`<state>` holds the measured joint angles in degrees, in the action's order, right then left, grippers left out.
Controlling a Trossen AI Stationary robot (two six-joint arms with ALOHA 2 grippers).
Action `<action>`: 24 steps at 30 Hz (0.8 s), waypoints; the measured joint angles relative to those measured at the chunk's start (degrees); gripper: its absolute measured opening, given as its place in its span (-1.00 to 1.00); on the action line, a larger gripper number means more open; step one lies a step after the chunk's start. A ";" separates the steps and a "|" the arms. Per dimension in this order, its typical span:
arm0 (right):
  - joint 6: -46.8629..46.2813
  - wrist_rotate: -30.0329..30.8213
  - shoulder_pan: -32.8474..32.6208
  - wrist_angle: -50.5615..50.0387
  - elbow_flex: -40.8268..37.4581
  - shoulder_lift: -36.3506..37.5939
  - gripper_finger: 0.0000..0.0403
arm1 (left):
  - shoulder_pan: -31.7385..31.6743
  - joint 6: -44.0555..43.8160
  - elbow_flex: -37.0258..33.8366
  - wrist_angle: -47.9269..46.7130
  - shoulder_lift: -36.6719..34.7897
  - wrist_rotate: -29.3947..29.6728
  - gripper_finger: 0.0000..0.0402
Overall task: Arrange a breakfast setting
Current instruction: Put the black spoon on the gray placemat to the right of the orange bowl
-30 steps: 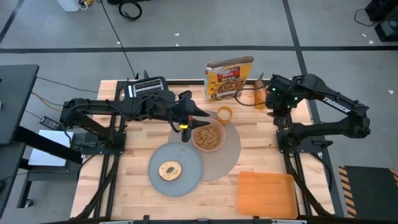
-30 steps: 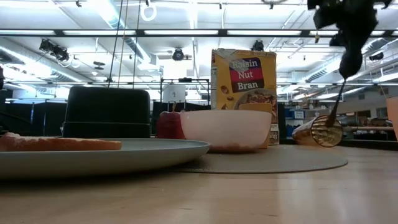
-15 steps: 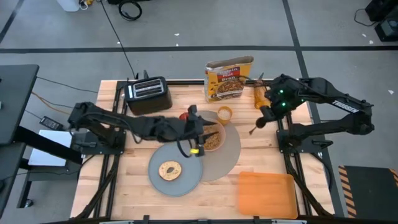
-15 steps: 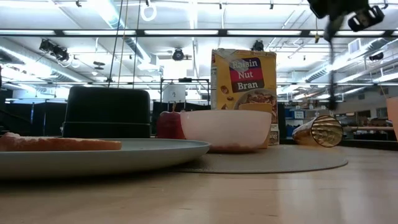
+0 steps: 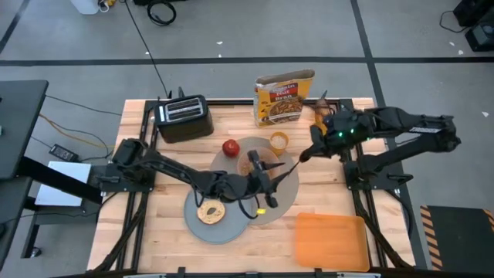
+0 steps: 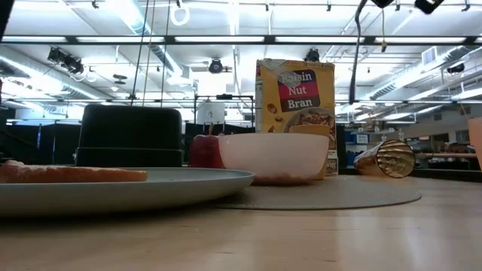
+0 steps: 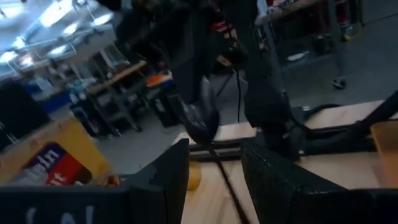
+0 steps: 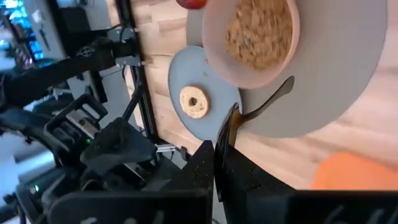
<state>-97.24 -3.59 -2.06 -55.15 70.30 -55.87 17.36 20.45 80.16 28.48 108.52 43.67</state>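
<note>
Right gripper [image 5: 307, 152] is clamped on the metal spoon [image 5: 287, 165], holding it over the taupe mat [image 5: 285, 193]; left gripper [image 5: 266, 188] open beside the pink bowl [image 5: 248, 164].

One bowl [image 5: 258, 163], plate [image 5: 202, 225], bagel [image 5: 210, 211], apple [image 5: 230, 147], cup [image 5: 279, 140].

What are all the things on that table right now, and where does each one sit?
Mat: one, taupe, round, table centre.
Plate: one, grey, overlapping the mat's front-left edge.
Bagel: one, tan, on the plate.
Bowl: one, pink, holding cereal, on the mat.
Apple: one, red, beside the bowl.
Cup: one, orange, at the mat's far edge.
Cereal box: one, yellow, far edge.
Toaster: one, black, far left.
Board: one, orange, front right.
Spoon: one, metal, held above the mat.
Right gripper: holding the spoon.
Left gripper: over the mat.
</note>
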 joint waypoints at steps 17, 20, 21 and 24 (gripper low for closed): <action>-17.58 27.37 -16.48 20.84 0.02 -7.20 -0.92 | -1.41 23.11 1.62 6.03 1.23 11.11 -0.24; -16.09 33.57 -17.01 23.09 0.02 -7.29 -0.92 | -1.41 29.26 1.62 7.33 0.36 16.46 -0.24; -15.18 34.74 -17.00 23.46 0.02 -7.25 -0.92 | -1.32 31.25 1.62 7.90 -0.02 17.24 -0.24; -13.24 36.64 -16.94 24.30 0.02 -7.40 -0.92 | -0.94 34.78 1.63 8.60 -1.06 18.32 -0.24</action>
<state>-110.48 33.05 -19.00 -30.85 70.32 -63.27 16.42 55.23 81.79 37.08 107.46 61.99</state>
